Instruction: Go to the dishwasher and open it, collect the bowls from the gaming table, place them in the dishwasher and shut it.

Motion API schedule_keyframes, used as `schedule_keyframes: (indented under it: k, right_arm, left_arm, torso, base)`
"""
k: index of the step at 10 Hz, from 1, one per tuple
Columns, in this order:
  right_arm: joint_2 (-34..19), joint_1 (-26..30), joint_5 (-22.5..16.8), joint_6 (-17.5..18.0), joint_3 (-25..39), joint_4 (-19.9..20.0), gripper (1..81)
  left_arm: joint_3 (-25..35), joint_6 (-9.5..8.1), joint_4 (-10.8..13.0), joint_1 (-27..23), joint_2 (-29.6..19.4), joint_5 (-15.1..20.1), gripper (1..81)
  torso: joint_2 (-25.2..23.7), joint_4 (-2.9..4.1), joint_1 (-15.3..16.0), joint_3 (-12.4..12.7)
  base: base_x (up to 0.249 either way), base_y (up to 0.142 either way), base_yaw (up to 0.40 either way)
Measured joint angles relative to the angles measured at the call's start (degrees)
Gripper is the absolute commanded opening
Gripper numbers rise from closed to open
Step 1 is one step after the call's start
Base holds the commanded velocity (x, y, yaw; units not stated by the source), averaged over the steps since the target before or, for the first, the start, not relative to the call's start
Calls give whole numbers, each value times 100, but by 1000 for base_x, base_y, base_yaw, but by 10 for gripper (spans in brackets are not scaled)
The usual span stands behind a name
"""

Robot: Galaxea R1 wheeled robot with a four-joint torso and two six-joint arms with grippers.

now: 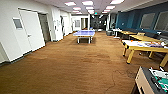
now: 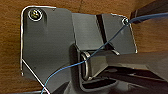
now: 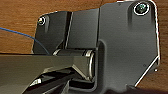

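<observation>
A wide games room with brown carpet point(image 1: 70, 67) is stretching ahead in the head view, a blue ping-pong table point(image 1: 84, 33) standing mid-room and the gaming table point(image 1: 152, 81) sitting at the near right corner. Both wrist views are looking down over carpet; whether either hand is open cannot be told.

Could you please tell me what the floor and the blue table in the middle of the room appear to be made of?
The floor looks like brown carpet: matte, with a mottled, slightly fuzzy surface and no glare from the ceiling lights. The blue table seems to have a smooth, hard painted board top that catches a faint sheen, on pale legs whose material I cannot tell.
</observation>
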Motion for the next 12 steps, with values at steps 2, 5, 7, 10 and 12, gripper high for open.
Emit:
schedule_keyframes:
  k: [2, 5, 7, 10, 12]
  right_arm:
    - [6, -52, -28, -2, 0, -5, 811]
    - [6, 87, 77, -2, 0, -5, 811]
    - [6, -99, -56, -2, 0, -27, 811]
    - [6, 39, 0, -2, -2, -24, 811]
    - [6, 26, 2, 0, -2, -24, 811]
  left_arm:
    - [0, 0, 0, 55, -5, 10, 811]
    - [-2, 2, -2, -68, -13, -66, 811]
    - [-5, 0, -2, 111, -24, 54, 811]
    - [-5, 0, -2, -30, -29, -21, 811]
    - [-5, 0, -2, -28, -9, -16, 811]
  torso:
    - [-2, 0, -6, 0]
    - [-4, 0, -9, 0]
    - [-4, 0, -9, 0]
    - [-4, 0, -13, 0]
    - [-4, 0, -11, 0]
  base:
    - [164, 0, 0]
    - [164, 0, 0]
    - [164, 0, 0]
    - [164, 0, 0]
    - [166, 0, 0]
